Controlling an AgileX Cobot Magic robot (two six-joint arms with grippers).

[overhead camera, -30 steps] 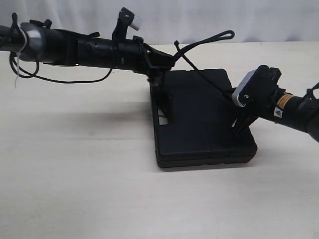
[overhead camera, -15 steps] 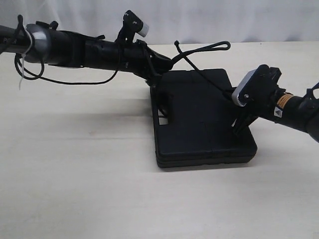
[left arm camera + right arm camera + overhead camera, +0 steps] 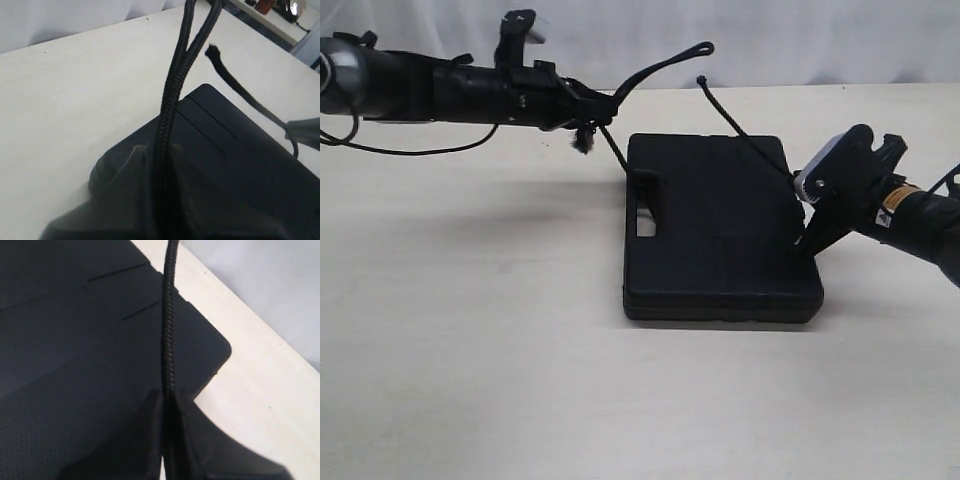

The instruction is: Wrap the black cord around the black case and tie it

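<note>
My work table (image 3: 470,380) is a pale cream surface, matte, with faint grain and a few tiny dark specks. A white curtain (image 3: 800,40) hangs in soft folds along its far edge. Beyond one corner stands a second pale ledge (image 3: 282,24) carrying small dark and shiny items, too blurred to identify.

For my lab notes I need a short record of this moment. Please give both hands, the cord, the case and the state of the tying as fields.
Left hand: shut on the cord, in the air beside the handle side of the case
Right hand: shut on the cord, at the edge opposite the handle
Cord: loop end sticks out past the left hand; another part crosses above the lid
Case: lies flat on the table
Tying: no knot visible; ends apart
</note>
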